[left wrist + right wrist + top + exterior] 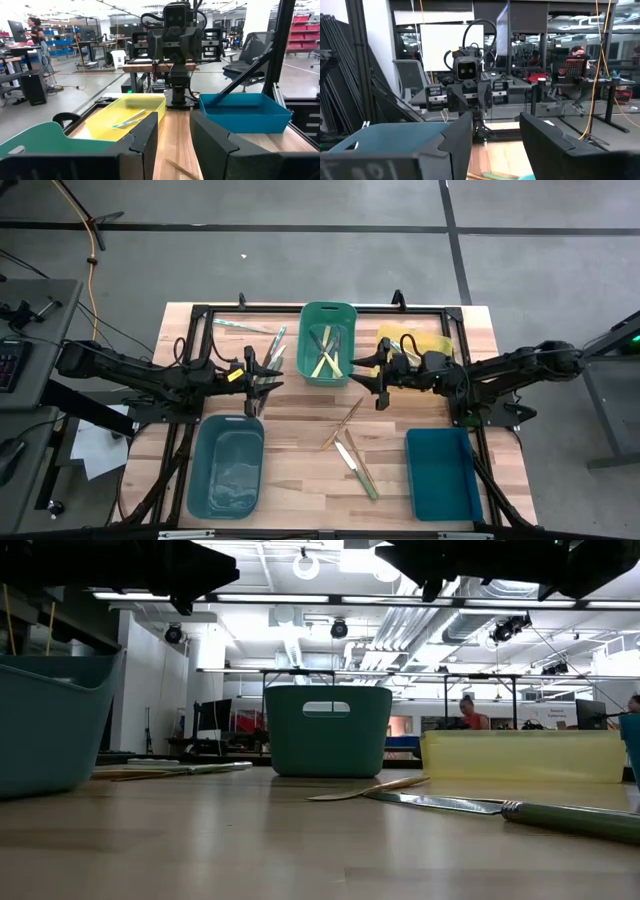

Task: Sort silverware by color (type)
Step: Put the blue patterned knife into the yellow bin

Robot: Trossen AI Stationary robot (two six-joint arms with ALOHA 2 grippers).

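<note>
The wooden tabletop (300,470) carries four bins: a large teal bin (226,466) near the front left corner, a blue bin (444,472) near the front right corner, a green bin (328,343) at the middle of the far edge, and a yellow bin (415,340) just right of it toward the far right corner. Both arms reach in from the sides over the middle of the tabletop and face each other, with the green bin between and just beyond them. The left gripper (262,370) hangs beyond the far end of the teal bin, its fingers spread with nothing between them; the right gripper (380,374) hangs in front of the yellow bin, fingers likewise spread and empty. The silverware (350,442) is scattered: a few pieces lie loose on the bare wood between the two front bins, several stand in the green bin, at least two lie in the yellow bin, and a few more lie near the far left part of the tabletop.
</note>
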